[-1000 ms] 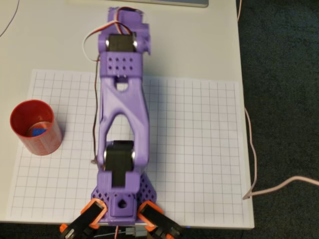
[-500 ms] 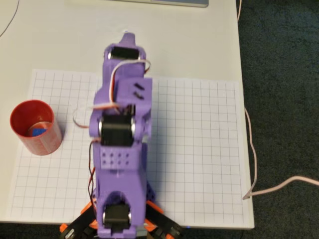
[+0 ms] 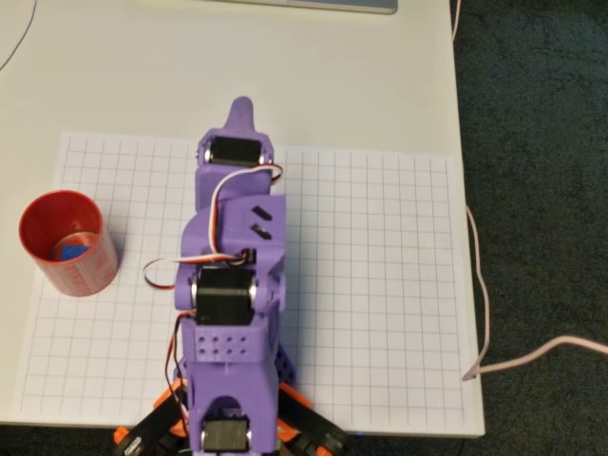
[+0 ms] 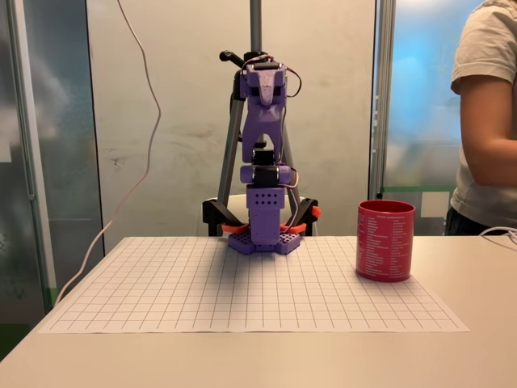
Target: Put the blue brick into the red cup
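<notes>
Brick (image 3: 72, 251) sits inside the red cup (image 3: 66, 242), and the overhead view gives that away: looking straight down the cup's mouth, a patch of bright blue lies on the bottom, toward the lower side of the round rim. From the fixed view the cup (image 4: 385, 240) stands upright on the grid sheet (image 4: 202, 291) to the right of the arm, and its wall hides whatever is inside, so nothing blue is seen from there.

What the fixed view adds is a person (image 4: 489, 121) standing at the right edge behind the table, plus the purple arm (image 4: 263, 162) folded up tall over its base. From overhead the same arm (image 3: 233, 285) runs up the middle of the sheet, well apart from the cup at the left edge.

The gripper (image 3: 239, 114) is a single purple point at the arm's far end in the overhead view; whether its jaws are parted or together cannot be told, and nothing is seen held in it.

The brick's facing and long axis cannot be made out either; too little of it shows inside the cup.

Count: one blue brick, one red cup, one arm, one grid sheet, one person.
</notes>
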{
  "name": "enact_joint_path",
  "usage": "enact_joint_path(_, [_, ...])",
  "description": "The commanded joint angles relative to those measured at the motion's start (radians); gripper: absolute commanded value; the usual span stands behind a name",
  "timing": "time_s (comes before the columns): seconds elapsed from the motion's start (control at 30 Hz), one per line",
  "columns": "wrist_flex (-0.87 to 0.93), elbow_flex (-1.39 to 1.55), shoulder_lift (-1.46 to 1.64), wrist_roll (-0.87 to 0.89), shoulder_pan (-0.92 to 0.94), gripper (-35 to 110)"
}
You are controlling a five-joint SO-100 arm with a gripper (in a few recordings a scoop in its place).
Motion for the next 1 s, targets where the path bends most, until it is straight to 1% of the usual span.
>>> enact_joint_path(0.0, [-0.043, 0.126, 0.003, -0.003, -0.038, 0])
enact_joint_path(0.23, [-0.118, 0.486, 0.003, -0.069, -0.038, 0])
enact_joint_path(0.47, [-0.120, 0.726, 0.003, -0.052, -0.038, 0])
enact_joint_path(0.73, [-0.029, 0.713, 0.003, 0.018, -0.038, 0])
enact_joint_path(0.9, [-0.029, 0.712, 0.003, 0.018, -0.040, 0])
enact_joint_path(0.93, [-0.029, 0.712, 0.003, 0.018, -0.040, 0])
enact_joint_path(0.97, [-0.029, 0.712, 0.003, 0.020, -0.040, 5])
